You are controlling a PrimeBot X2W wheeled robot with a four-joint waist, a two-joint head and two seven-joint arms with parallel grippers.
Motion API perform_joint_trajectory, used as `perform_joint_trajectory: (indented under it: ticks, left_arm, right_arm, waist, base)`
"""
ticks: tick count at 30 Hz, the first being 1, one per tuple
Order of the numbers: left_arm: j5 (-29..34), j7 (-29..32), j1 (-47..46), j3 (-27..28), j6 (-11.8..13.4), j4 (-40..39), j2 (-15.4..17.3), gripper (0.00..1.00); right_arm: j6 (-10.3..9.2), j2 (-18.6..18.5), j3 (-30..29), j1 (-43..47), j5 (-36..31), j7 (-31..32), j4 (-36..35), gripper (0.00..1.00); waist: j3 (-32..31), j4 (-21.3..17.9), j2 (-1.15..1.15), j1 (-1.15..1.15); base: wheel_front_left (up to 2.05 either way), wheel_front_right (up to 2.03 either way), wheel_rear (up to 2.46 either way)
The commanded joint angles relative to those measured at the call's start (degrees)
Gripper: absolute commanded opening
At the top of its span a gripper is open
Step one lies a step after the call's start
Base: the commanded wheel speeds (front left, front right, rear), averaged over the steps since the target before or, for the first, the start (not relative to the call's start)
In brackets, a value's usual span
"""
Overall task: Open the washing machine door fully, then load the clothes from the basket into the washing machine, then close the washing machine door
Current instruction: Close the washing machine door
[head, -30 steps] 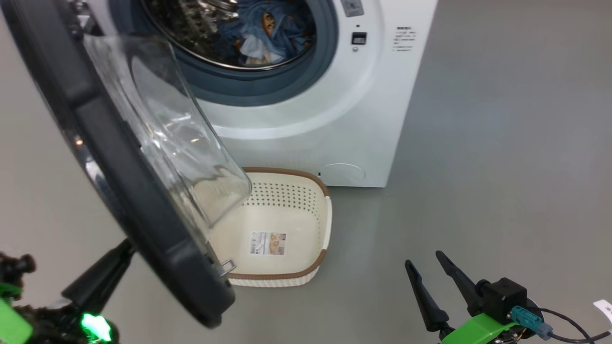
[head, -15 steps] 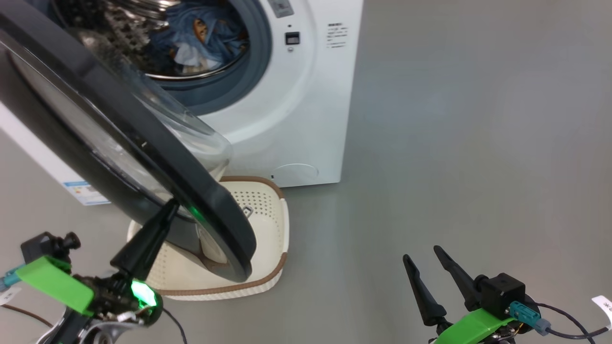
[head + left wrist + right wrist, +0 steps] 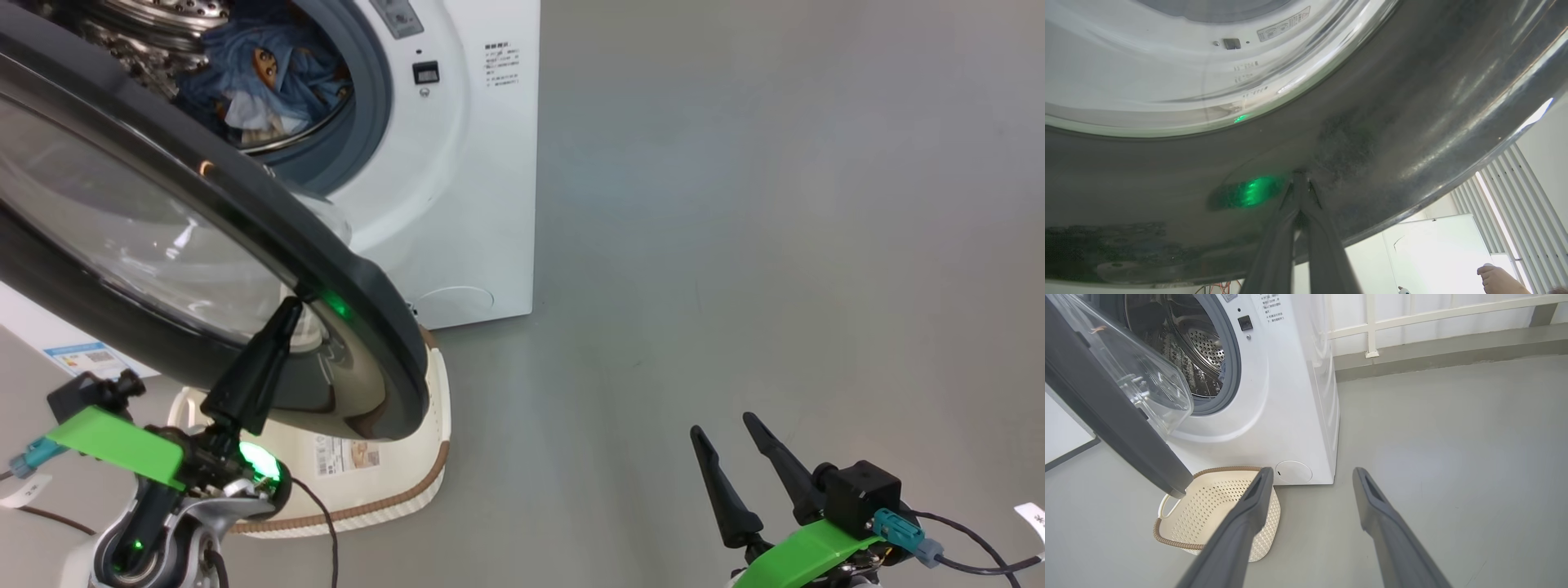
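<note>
**Left tips shut against door rim, right fingers wide over floor**

Far left, the left gripper (image 3: pixel 287 310): both dark fingers pressed together, tips touching the glossy black rim (image 3: pixel 392 351) of the washing machine door (image 3: pixel 122 229). In the left wrist view, the same closed fingertips (image 3: pixel 1286 216) set against that rim, a green glow (image 3: pixel 1249 192) mirrored just beside them, the clear glass bowl (image 3: pixel 1167 61) above.

Door standing partway open, tilted across the mouth of the washing machine (image 3: pixel 490 204). Beyond the left tips and behind the door, the clothes (image 3: pixel 269 73): light blue patterned fabric with a bit of white cloth, lying inside the steel drum (image 3: pixel 1206 343).

Under the door's lower edge, just right of the left fingers, the basket (image 3: pixel 400 482) on the grey floor (image 3: pixel 735 204). Cream and perforated, with a brown rim and a label sticker (image 3: pixel 347 456) on its bottom.

Well right of all that, the right gripper (image 3: pixel 723 425): fingers spread wide apart over the floor, well apart from the machine. In the right wrist view, the basket (image 3: pixel 1208 502) beyond the left-hand finger, the round lower cap (image 3: pixel 1293 472) seen in the gap between the two tips.
</note>
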Motion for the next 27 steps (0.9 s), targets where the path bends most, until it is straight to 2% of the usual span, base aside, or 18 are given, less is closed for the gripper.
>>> perform_joint_trajectory:
  ticks: [1, 6, 27]
  left_arm:
    - [0.2, -0.5, -2.1, 1.5, -0.8, -0.7, 0.9, 0.00]
    - [0.8, -3.1, -0.4, 2.3, -1.0, -0.5, 0.9, 0.00]
    - [5.3, -16.6, 16.9, 3.8, -1.0, -9.9, 0.9, 0.00]
  right_arm:
    - [0.09, 0.3, 1.2, -1.5, 0.5, -0.6, -1.0, 1.00]
    - [0.09, 0.7, 0.9, -1.0, 0.5, -0.7, -0.9, 1.00]
    - [0.09, 1.4, 0.2, 1.7, 1.4, -0.7, -1.9, 1.00]
  waist:
    - [-0.4, -0.2, 0.00, 0.00]
    - [-2.0, 0.4, 0.00, 0.00]
    - [-7.5, 3.1, 0.00, 0.00]
  base:
    - [0.00, 0.00, 0.00]
    - [0.00, 0.00, 0.00]
    - [0.00, 0.00, 0.00]
